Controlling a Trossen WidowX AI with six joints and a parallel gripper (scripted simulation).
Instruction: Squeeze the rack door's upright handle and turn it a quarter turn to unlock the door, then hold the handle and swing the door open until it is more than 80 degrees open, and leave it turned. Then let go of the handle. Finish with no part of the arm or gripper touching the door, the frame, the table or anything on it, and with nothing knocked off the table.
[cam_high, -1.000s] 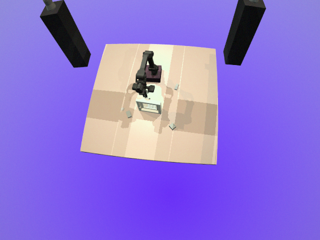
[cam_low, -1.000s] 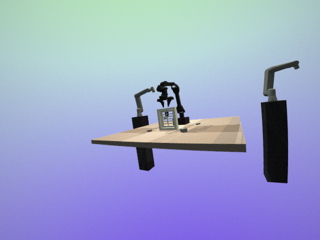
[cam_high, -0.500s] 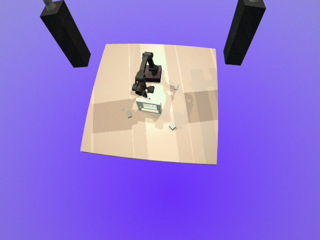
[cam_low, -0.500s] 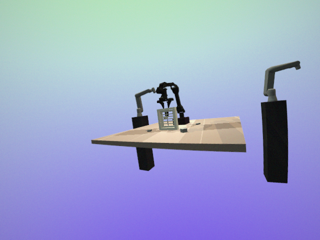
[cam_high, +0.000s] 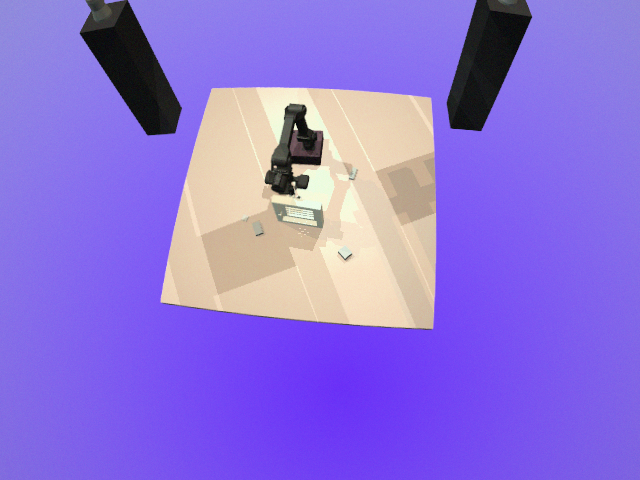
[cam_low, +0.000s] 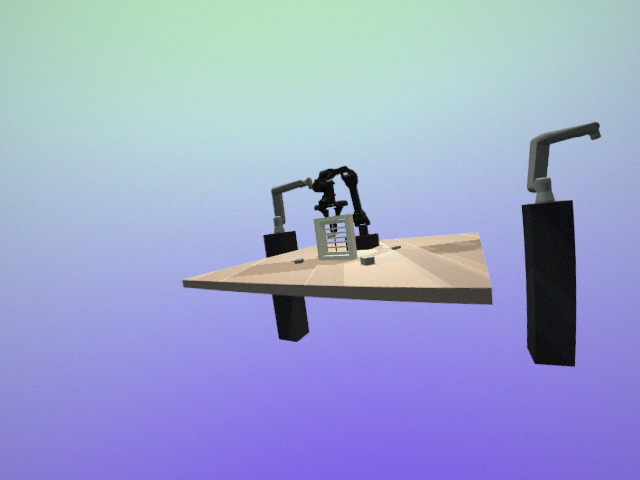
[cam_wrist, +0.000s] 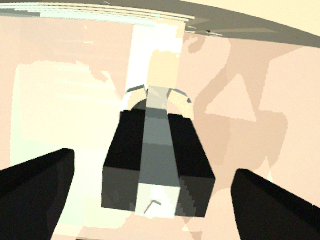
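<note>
The black metal-looking claw (cam_high: 295, 195) (cam_low: 331, 213) (cam_wrist: 155, 171) is open wide, with the chunky black-and-grey handle (cam_wrist: 159, 165) between its fingers but touching neither. From above, the pale grey boxy rack with thin bars (cam_high: 276, 212) (cam_low: 353, 238) stands on the tan flat bench (cam_high: 232, 289) (cam_low: 336, 292), and a small grey square block (cam_high: 344, 253) (cam_low: 367, 260) lies near its four o'clock side.

Gripper (cam_high: 295, 192) near rack (cam_high: 318, 215) (touching? unclear).
</note>
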